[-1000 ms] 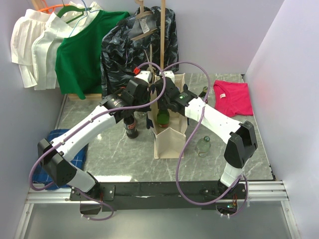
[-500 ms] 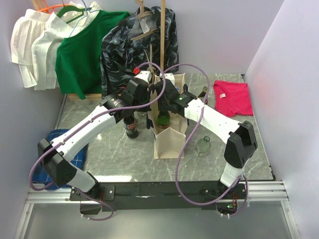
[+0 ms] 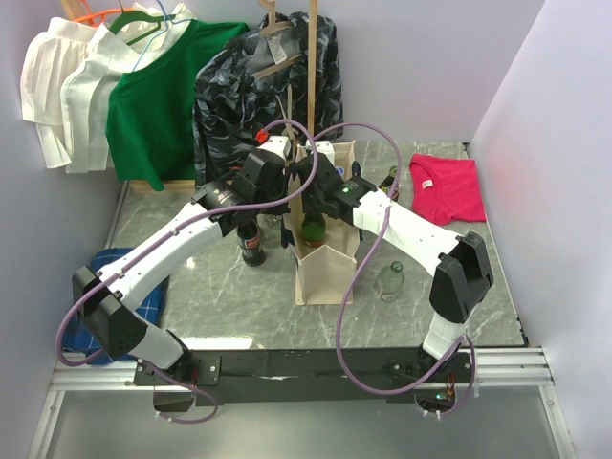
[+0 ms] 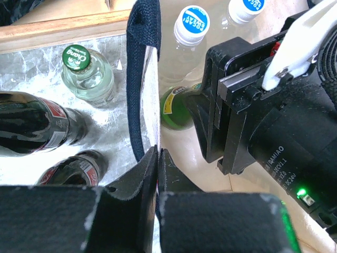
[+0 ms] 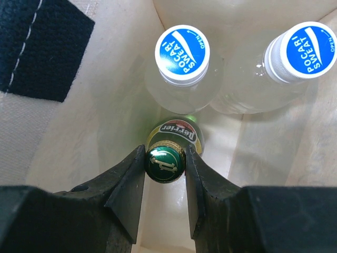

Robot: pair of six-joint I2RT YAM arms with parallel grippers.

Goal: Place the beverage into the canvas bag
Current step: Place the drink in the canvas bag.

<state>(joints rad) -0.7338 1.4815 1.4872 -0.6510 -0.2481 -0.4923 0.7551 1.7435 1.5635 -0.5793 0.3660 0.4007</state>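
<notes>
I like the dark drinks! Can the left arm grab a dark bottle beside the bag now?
Probably not: the left gripper is pinching the rim of the canvas bag. The dark bottles stand close, unblocked, once it lets go.

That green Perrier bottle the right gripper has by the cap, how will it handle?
The Perrier bottle looks like glass: probably heavy and breakable. The right gripper pinches only its small cap, so it might slip or swing. Beside the Pocari Sweat bottles in the canvas bag, it likely won't tip.
</notes>
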